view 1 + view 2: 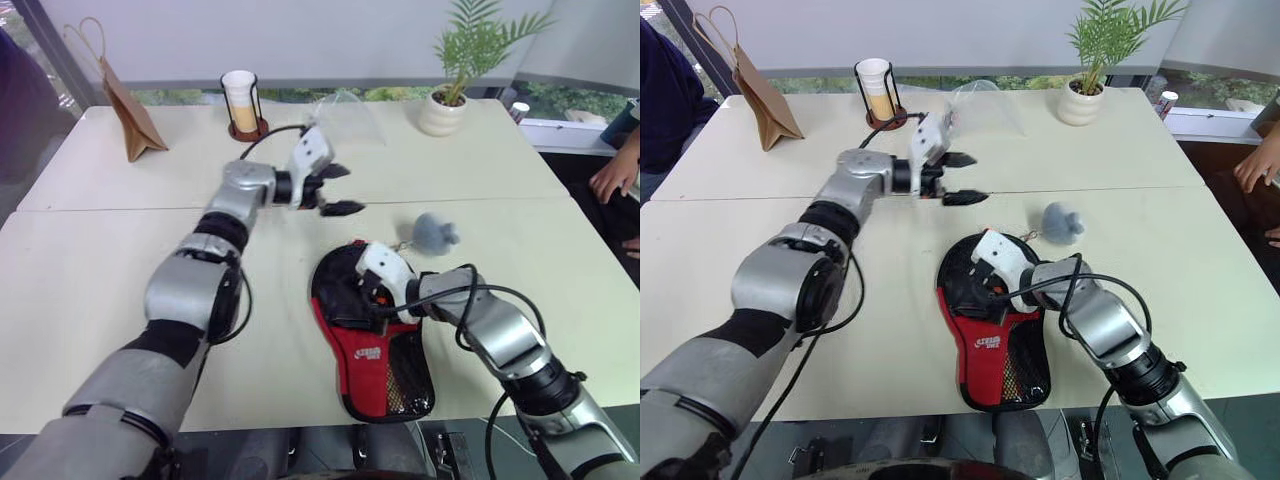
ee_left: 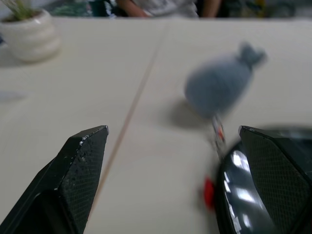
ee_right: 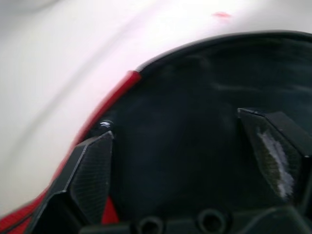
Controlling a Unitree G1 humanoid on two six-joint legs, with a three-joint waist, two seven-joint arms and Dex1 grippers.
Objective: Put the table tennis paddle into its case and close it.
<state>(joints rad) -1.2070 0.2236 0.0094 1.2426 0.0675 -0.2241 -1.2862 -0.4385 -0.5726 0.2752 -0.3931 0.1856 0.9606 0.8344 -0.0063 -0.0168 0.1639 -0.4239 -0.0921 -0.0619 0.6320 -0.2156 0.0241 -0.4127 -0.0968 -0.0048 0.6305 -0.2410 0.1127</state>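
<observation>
The paddle-shaped black and red fabric case [image 1: 372, 340] lies closed; both claws gape empty, the right gripper [image 1: 988, 283] over it, the left gripper [image 1: 335, 190] beyond it. Find the zip pull before pinching.

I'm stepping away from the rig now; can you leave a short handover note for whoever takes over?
Left end effector: open, empty, raised over the table past the case.
Right end effector: open, over the round end of the case, gripping nothing.
The case lies flat near the front edge, with a grey pom-pom charm beside it. I can't tell whether the paddle is inside, or whether the zip is shut.
Left: confirm the paddle is in and finish closing.
</observation>
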